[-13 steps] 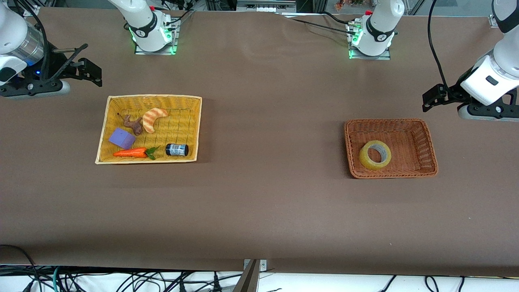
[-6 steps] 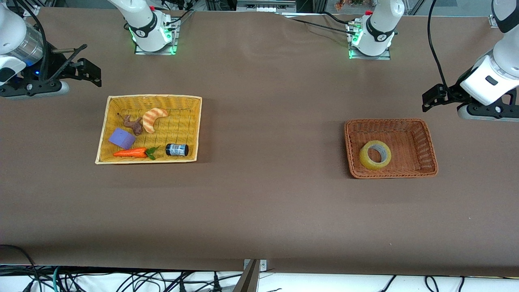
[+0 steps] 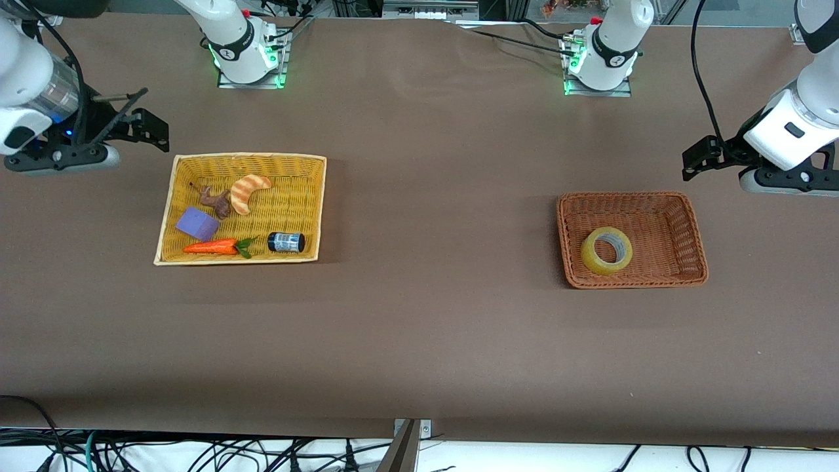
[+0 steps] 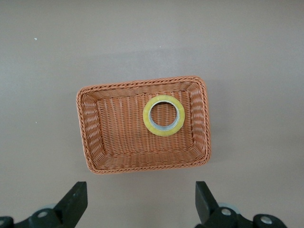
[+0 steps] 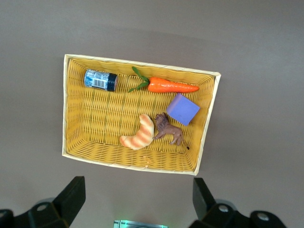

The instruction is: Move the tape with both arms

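The right gripper (image 3: 141, 118) hangs in the air at the right arm's end of the table (image 3: 432, 164), beside the farther corner of a yellow basket (image 3: 314, 196). Part of its arm is cut off by the front view's edge. Its two black fingers stand wide apart and hold nothing; the right wrist view shows only their tips, with the basket below them.

The yellow basket is a shallow rectangular tray of flat woven straw. In it lie a curved striped croissant (image 3: 249, 192), a small brown animal figure (image 3: 216, 200) whose kind is hard to make out, a purple block (image 3: 196, 223), an orange carrot (image 3: 213, 247) with green leaves, and a small dark jar (image 3: 286, 242) on its side.

Well apart, toward the left arm's end, sits a brown basket (image 3: 688, 223), rectangular with rounded corners and a coarser wicker weave. The tape (image 3: 606, 250), a yellowish see-through ring with a wide round hole, lies flat inside it, in the part nearer the front camera.

The left gripper (image 3: 704, 157) hangs over the bare table near the brown basket's farther corner, partly cut off by the edge. Its fingers are spread fully and empty, touching nothing.
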`<state>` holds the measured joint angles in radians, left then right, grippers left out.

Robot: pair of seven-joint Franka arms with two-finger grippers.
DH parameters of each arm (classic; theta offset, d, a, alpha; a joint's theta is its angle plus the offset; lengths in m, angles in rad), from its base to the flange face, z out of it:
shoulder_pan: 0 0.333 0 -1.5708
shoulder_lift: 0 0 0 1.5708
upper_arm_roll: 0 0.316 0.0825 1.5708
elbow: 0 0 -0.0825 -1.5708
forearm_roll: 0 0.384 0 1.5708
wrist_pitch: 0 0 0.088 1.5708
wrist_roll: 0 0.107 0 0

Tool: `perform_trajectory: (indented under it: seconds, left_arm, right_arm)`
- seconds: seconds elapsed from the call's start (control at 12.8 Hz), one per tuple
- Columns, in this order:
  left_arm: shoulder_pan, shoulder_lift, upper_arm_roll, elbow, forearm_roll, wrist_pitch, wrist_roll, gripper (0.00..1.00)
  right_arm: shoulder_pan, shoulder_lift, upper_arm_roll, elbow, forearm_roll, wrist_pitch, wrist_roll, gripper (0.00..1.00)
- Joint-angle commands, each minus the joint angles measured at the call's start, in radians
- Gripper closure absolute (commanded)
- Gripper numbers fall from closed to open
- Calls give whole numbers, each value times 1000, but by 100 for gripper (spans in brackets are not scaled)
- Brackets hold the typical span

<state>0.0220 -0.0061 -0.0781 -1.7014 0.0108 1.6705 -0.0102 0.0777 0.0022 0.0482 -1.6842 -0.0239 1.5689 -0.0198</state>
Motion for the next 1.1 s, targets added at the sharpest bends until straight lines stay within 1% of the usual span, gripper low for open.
perform_trajectory:
  seconds: [0.0, 0.16, 1.02]
  left_arm:
    - [-5, -8, 6, 0, -22, -9, 1, 0]
    - [-5, -8, 6, 0, -22, -9, 1, 0]
    - [-5, -8, 6, 0, -22, -9, 1, 0]
  right_arm:
    - [-10, 12, 9, 1, 4, 17, -19, 0]
    - [-4, 24, 13, 1, 8, 26, -14, 0]
    - [-7, 15, 7, 30, 13, 7, -20, 0]
